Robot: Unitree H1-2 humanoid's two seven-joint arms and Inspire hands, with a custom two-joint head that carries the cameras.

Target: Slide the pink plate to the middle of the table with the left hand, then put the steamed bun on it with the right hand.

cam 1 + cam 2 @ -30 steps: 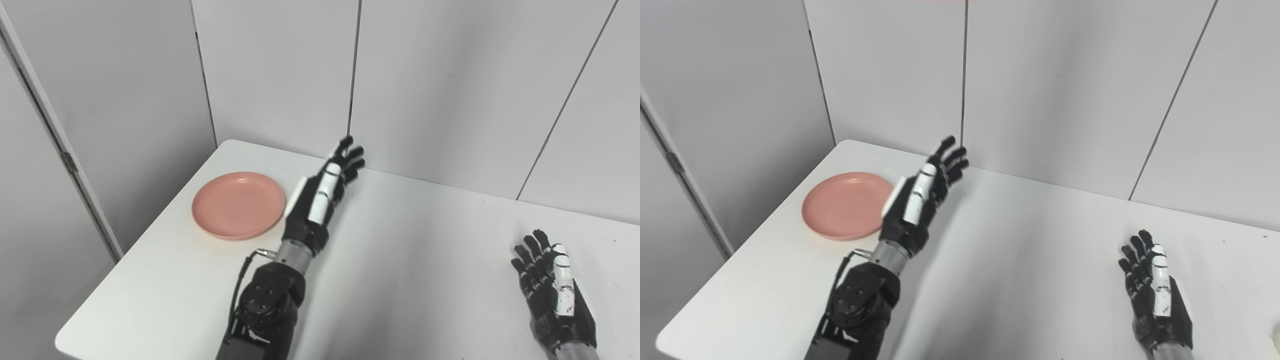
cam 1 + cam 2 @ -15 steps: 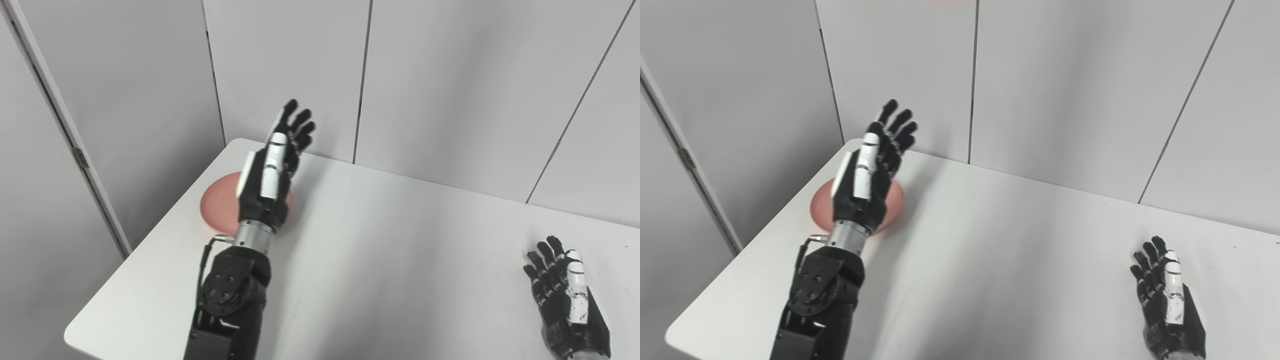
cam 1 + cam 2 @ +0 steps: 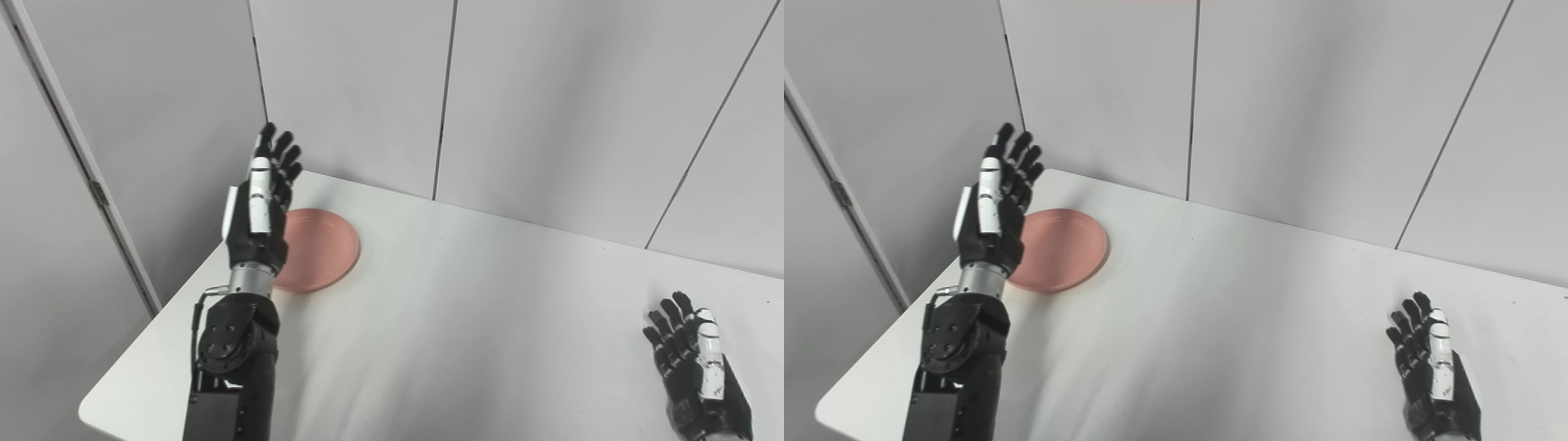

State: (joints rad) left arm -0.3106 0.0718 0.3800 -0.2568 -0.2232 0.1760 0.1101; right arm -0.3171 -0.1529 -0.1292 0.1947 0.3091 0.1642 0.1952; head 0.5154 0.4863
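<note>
A pink plate lies flat near the far left corner of the white table. My left hand is raised above the plate's left edge, fingers straight and apart, holding nothing; it hides the plate's left part. My right hand rests low at the table's right front, fingers spread, with nothing in it. No steamed bun shows in either view.
Grey wall panels stand close behind the table. A door frame with a hinge runs down the left side. The table's left edge and rounded front corner lie near my left arm.
My left hand has swung leftward from the plate's right side, across it, to its left edge, and has risen. The plate and right hand stay where they were; the camera shifted slightly.
</note>
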